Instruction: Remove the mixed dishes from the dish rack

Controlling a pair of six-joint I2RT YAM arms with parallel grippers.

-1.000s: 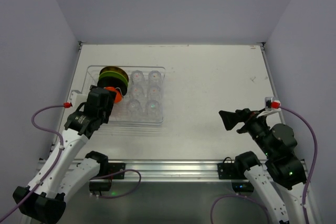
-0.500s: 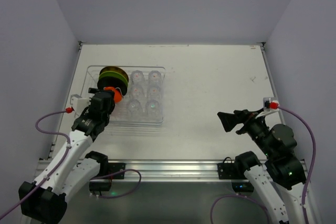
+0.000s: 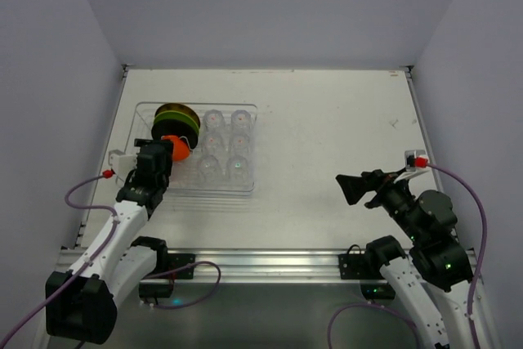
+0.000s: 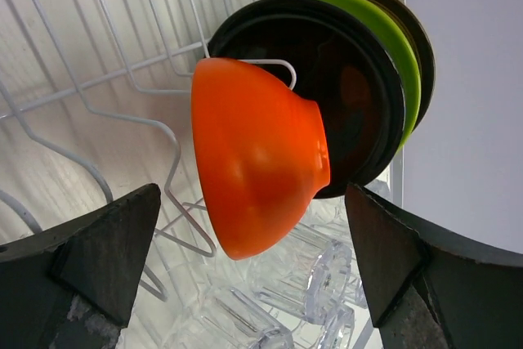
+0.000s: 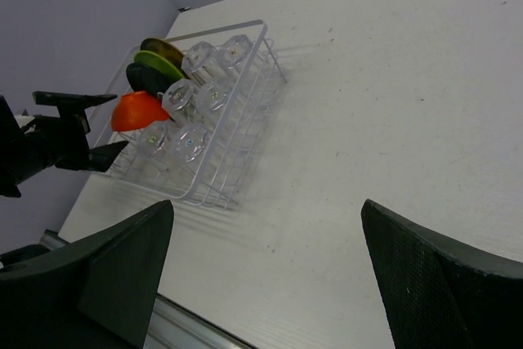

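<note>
The left gripper (image 4: pixel 253 194) stands wide open and empty, lined up on the small glossy orange bowl (image 4: pixel 253 157), which is propped on edge against upright black and lime-green round plates (image 4: pixel 359 96) in the large rectangular pale ribbed dish rack (image 3: pixel 245 190). Six clear drinking glasses (image 3: pixel 225 145) stand in the rack beside them. The right gripper (image 5: pixel 267 206) hangs wide open and empty, well apart over the white table (image 3: pixel 327 120). No dish is out yet, so by judgement the whole unloading remains to be done.

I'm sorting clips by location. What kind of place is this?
Likely a robotics lab test cell, not a kitchen: a white table enclosed by plain walls, a left arm and right arm bolted to a metal rail, and one loaded dish rack.
</note>
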